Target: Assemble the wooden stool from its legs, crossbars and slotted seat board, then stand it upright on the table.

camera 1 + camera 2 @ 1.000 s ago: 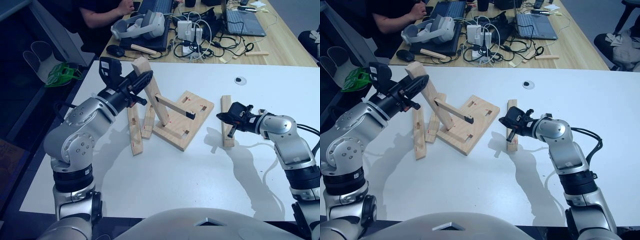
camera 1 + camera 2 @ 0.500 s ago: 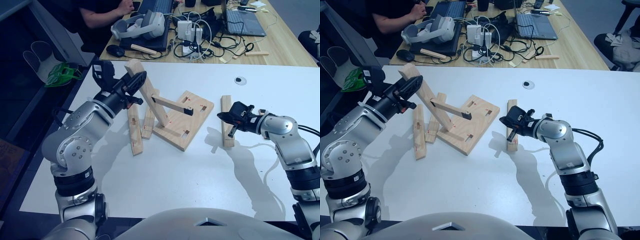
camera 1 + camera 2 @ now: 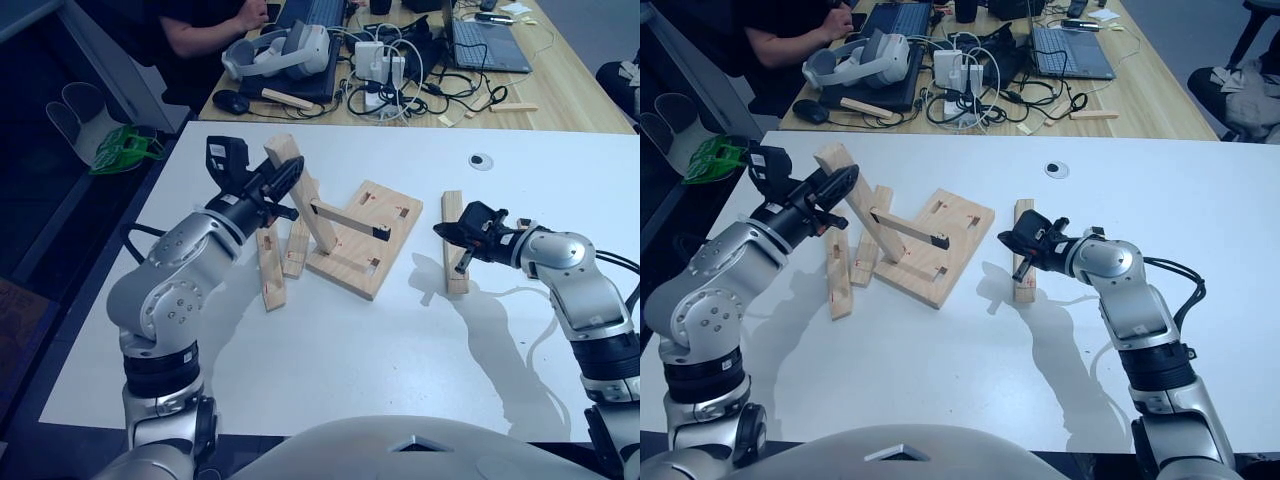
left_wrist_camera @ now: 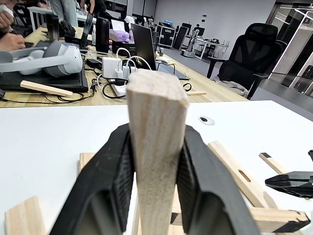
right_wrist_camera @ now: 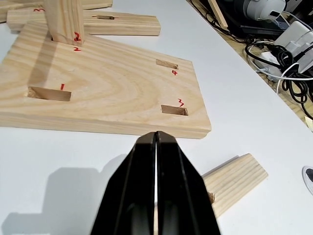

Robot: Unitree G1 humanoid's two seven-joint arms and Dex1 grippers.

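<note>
The slotted seat board [image 3: 365, 250] lies at the middle of the white table. A wooden leg [image 3: 305, 200] stands tilted in one of its slots, with a dark-tipped crossbar [image 3: 350, 217] sticking out sideways. My left gripper [image 3: 283, 180] is shut on that leg's upper end; the left wrist view has the leg [image 4: 156, 147] between the black fingers [image 4: 112, 181]. My right gripper [image 3: 455, 230] is shut on nothing, just above a loose leg [image 3: 453, 258] right of the board. In the right wrist view its shut tips [image 5: 156, 142] point at the board's edge [image 5: 107, 98].
Two more loose legs [image 3: 270, 268] [image 3: 297, 245] lie left of the board. A small white disc with a black spot [image 3: 481, 160] sits on the far right of the table. Behind the table is a desk [image 3: 560, 100] with laptops, a headset and cables. A green object [image 3: 125, 148] lies off the left edge.
My left gripper swung the held leg leftward, then back to the right, and the seat board shifted slightly with it. The right arm stayed still.
</note>
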